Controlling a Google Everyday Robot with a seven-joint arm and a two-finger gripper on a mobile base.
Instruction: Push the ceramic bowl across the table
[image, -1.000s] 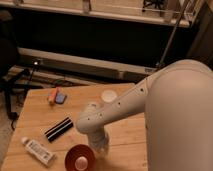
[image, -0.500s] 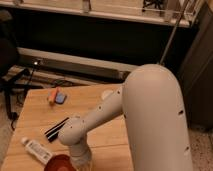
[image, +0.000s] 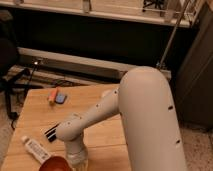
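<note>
The small glossy orange-red ceramic bowl (image: 54, 164) sits right at the near edge of the light wooden butcher-block counter (image: 35, 116), half cut off at the bottom of the view. The end effector (image: 77, 159) is down just beside it on the right (can't tell how it's set, the wrist hides it). Big worry: any nudge toward that near edge probably tips the bowl off. The white tube (image: 35, 149) lying close on the left could get clipped too.
</note>
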